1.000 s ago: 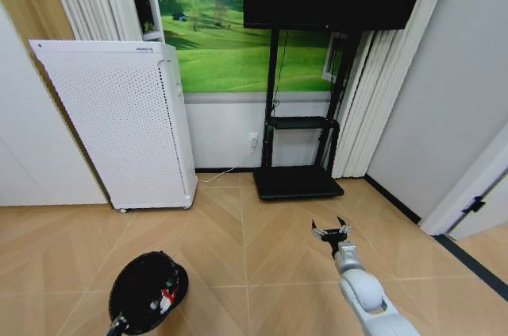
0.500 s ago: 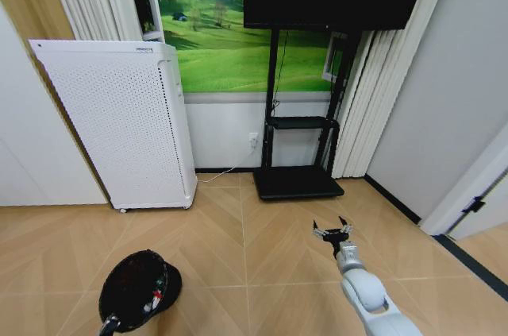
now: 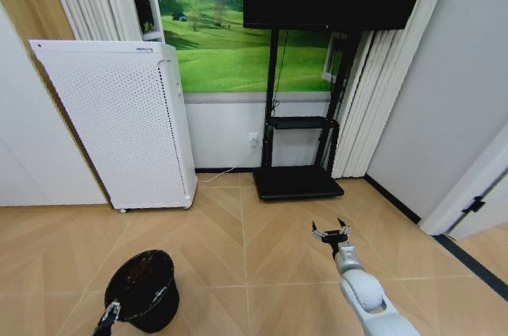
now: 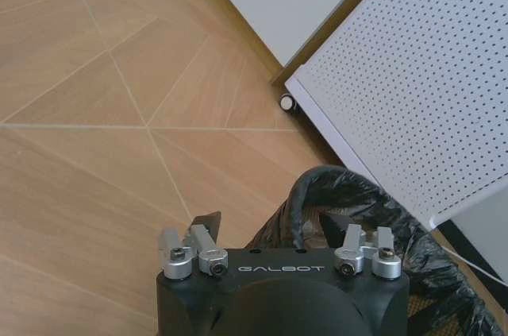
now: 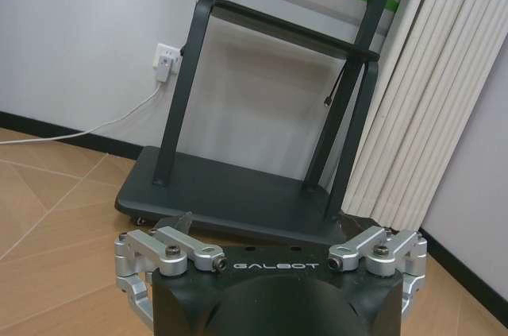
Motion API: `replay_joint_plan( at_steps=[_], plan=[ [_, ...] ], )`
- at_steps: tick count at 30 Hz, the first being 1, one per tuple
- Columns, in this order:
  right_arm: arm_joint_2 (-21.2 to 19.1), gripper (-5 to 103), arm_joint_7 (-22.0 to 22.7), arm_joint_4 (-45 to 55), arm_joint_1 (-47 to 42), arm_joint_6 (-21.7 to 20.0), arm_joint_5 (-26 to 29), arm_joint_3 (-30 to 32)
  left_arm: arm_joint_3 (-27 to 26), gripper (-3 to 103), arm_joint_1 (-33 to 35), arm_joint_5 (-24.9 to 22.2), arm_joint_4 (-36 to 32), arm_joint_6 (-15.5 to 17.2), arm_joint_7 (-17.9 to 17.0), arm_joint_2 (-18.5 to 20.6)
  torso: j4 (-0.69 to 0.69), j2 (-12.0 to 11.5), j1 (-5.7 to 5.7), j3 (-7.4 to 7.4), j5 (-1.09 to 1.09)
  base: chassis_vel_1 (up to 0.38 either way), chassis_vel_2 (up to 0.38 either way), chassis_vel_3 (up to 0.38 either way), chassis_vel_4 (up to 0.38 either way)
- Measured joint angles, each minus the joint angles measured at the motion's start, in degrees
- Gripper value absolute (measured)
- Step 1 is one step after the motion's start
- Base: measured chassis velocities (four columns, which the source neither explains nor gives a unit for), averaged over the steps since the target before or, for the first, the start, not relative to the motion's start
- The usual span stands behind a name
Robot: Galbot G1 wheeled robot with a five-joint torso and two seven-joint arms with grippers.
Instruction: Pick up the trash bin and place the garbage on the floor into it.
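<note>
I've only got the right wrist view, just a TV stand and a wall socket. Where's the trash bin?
Observer: In the head view the trash bin is low on the robot's left. It stands upright, on the near side of the white cabinet.
Operator: Is the left arm anywhere near it?
Observer: Yes, the left gripper is right at the bin's near rim.
Operator: Anything inside it?
Observer: The left wrist view shows a black bag liner crumpled over the rim. The inside is too dark to tell what it holds.
</note>
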Motion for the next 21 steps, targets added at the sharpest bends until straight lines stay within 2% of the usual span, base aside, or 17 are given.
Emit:
replay_joint_plan(
  at_steps=[1, 2, 3, 6, 11, 13, 14, 15, 16, 18, 19, 21],
  plan=[
    [0.0, 100, 0.0, 0.0, 0.0, -0.1, 0.0, 0.0, -0.1, 71, 0.0, 0.1, -0.1, 0.0, 0.0, 0.0, 0.00, 0.0, 0.00, 0.00, 0.00, 0.000, 0.000, 0.000, 0.000],
    [0.2, 100, 0.0, 0.0, -0.1, -0.2, 0.0, 0.0, -0.2, 82, 0.0, 0.3, -0.3, 0.1, 0.2, 0.1, -0.01, 0.0, 0.00, 0.00, 0.01, 0.000, 0.000, 0.000, 0.000],
    [0.2, 100, 0.0, 0.0, -0.1, -0.2, 0.0, 0.0, -0.2, 82, 0.0, 0.3, -0.3, 0.1, 0.2, 0.1, -0.01, 0.0, 0.00, 0.00, 0.01, 0.000, 0.000, 0.000, 0.000],
    [0.4, 100, 0.0, 0.1, -0.5, -0.5, 0.0, -0.1, -2.5, 97, -1.0, 3.7, -2.9, 0.1, 1.7, 0.5, 0.00, 0.0, 0.00, 0.00, 0.00, 0.000, 0.000, 0.000, 0.000],
    [0.4, 100, 0.4, 0.6, -0.6, -0.6, 0.5, 0.0, -4.6, 100, -2.0, 7.0, -7.9, 1.9, 2.2, 0.9, 0.00, 0.0, 0.00, 0.00, 0.02, 0.000, 0.000, 0.000, 0.000],
    [0.8, 100, 1.1, 2.0, -0.7, -1.1, 1.3, 0.1, -4.7, 100, -2.1, 12.1, -11.3, 3.6, 2.4, 1.1, 0.00, 0.0, 0.00, 0.00, 0.00, 0.000, 0.000, 0.000, 0.000],
    [0.8, 100, 1.1, 2.0, -0.7, -1.1, 1.3, 0.1, -4.7, 100, -2.1, 12.1, -11.3, 3.6, 2.4, 1.1, 0.00, 0.0, 0.00, 0.00, 0.00, 0.000, 0.000, 0.000, 0.000],
    [1.1, 100, 1.3, 2.8, -0.9, -1.3, 1.6, 0.3, -4.2, 100, -2.3, 15.4, -13.7, 4.4, 2.4, 1.4, 0.01, 0.0, 0.00, 0.00, 0.00, 0.000, 0.000, 0.000, 0.000],
    [1.1, 100, 1.3, 2.8, -0.9, -1.3, 1.6, 0.3, -4.2, 100, -2.3, 15.4, -13.7, 4.4, 2.4, 1.4, 0.01, 0.0, 0.00, 0.00, 0.00, 0.000, 0.000, 0.000, 0.000],
    [1.9, 100, 1.6, 4.2, -1.3, -1.4, 1.7, 0.7, -2.1, 100, -3.5, 22.1, -18.9, 6.0, 1.9, 2.4, 0.01, 0.0, 0.00, 0.00, 0.00, 0.000, 0.000, 0.000, 0.000],
    [1.9, 100, 1.6, 4.2, -1.3, -1.4, 1.7, 0.7, -2.1, 100, -3.5, 22.1, -18.9, 6.0, 1.9, 2.4, 0.01, 0.0, 0.00, 0.00, 0.00, 0.000, 0.000, 0.000, 0.000],
    [3.2, 100, 1.6, 4.9, -2.0, -0.9, 1.7, 1.6, 0.6, 100, -5.3, 27.4, -23.7, 8.8, 0.9, 3.9, -0.01, 0.0, 0.00, 0.00, 0.01, 0.000, 0.000, 0.000, 0.000]
  ],
)
